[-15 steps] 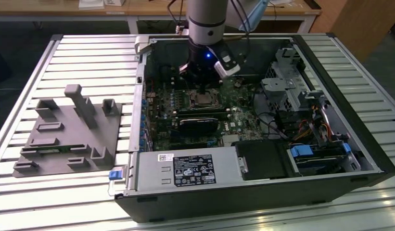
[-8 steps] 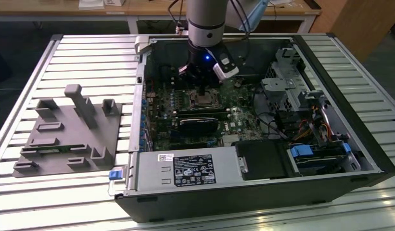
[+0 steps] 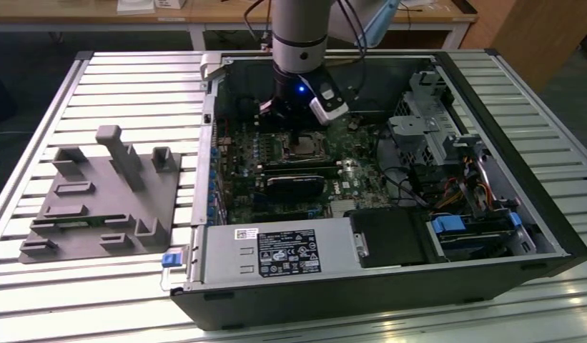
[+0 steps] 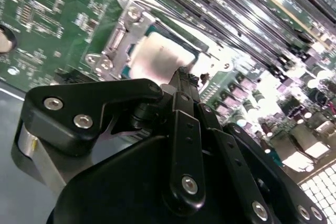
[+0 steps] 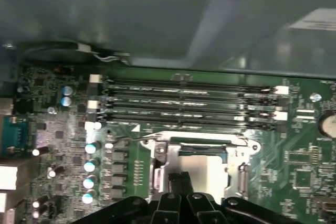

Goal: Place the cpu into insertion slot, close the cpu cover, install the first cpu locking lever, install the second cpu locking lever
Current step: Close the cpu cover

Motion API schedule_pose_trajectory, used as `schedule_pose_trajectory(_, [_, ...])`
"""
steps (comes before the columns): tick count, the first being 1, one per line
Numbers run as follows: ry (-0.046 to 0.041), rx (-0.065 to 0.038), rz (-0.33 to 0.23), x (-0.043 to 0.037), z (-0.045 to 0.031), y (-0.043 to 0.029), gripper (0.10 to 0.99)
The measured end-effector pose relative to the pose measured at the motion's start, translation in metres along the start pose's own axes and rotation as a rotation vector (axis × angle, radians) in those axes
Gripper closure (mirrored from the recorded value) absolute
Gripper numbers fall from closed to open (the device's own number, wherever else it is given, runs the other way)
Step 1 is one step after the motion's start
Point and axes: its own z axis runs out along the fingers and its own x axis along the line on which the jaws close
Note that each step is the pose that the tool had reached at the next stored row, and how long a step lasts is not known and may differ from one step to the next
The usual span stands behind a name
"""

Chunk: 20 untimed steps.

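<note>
The cpu [image 5: 203, 167] lies flat in the insertion slot [image 3: 301, 147], its dull grey top [image 4: 157, 56] showing through the window of the cpu cover [image 5: 161, 157]. The silver cover [image 4: 122, 34] lies down around the chip. A thin wire lever [image 5: 157, 137] runs along the socket's edge beside the memory slots. My gripper [image 5: 180, 183] hangs just above the socket, over the chip, with its black fingertips [image 4: 184, 80] pressed together and nothing between them. In the exterior view the gripper [image 3: 291, 118] sits low inside the case, right over the socket.
Long black memory slots [image 5: 189, 103] run beside the socket, and a row of capacitors [image 5: 90, 165] stands on its other side. A black card [image 3: 293, 187], the power supply [image 3: 274, 254] and a drive cage [image 3: 427, 136] crowd the case. A grey fixture block [image 3: 102, 207] sits on the table at the exterior view's left.
</note>
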Motion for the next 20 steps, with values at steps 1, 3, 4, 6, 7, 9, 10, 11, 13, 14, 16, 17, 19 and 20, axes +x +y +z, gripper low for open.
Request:
schedule_pose_trajectory(1, [0.0, 0.0, 0.0, 0.0026, 0.0004, 0.0001, 0.98])
schedule_pose_trajectory(3, [0.0001, 0.0, 0.0, 0.0064, 0.0016, 0.0001, 0.98])
schedule_pose_trajectory(4, [0.0, 0.0, 0.0, 0.0076, 0.0024, 0.0001, 0.98])
schedule_pose_trajectory(6, [0.0, 0.0, 0.0, 0.0091, 0.0042, 0.0001, 0.98])
schedule_pose_trajectory(7, [0.0001, 0.0, 0.0, 0.0095, 0.005, 0.0001, 0.98])
schedule_pose_trajectory(9, [0.0001, 0.0, 0.0, 0.0102, 0.0063, 0.0001, 0.98])
schedule_pose_trajectory(10, [0.0001, 0.0, 0.0, 0.0104, 0.0068, 0.0001, 0.98])
schedule_pose_trajectory(11, [0.0001, 0.0, 0.0, 0.0106, 0.0073, 0.0001, 0.98])
schedule_pose_trajectory(13, [0.0001, 0.0, 0.0, 0.0109, 0.0081, 0.0, 0.98])
schedule_pose_trajectory(14, [0.0, 0.0, 0.0, 0.011, 0.0085, 0.0, 0.98])
schedule_pose_trajectory(16, [0.0001, 0.0, 0.0, 0.0111, 0.0093, 0.0, 0.98])
schedule_pose_trajectory(17, [0.0001, 0.0, 0.0, 0.0111, 0.0096, 0.0, 0.98])
schedule_pose_trajectory(19, [0.0001, 0.0, 0.0, 0.0112, 0.0101, 0.0, 0.98])
schedule_pose_trajectory(20, [0.0002, 0.0, 0.0, 0.0112, 0.0102, 0.0, 0.98])
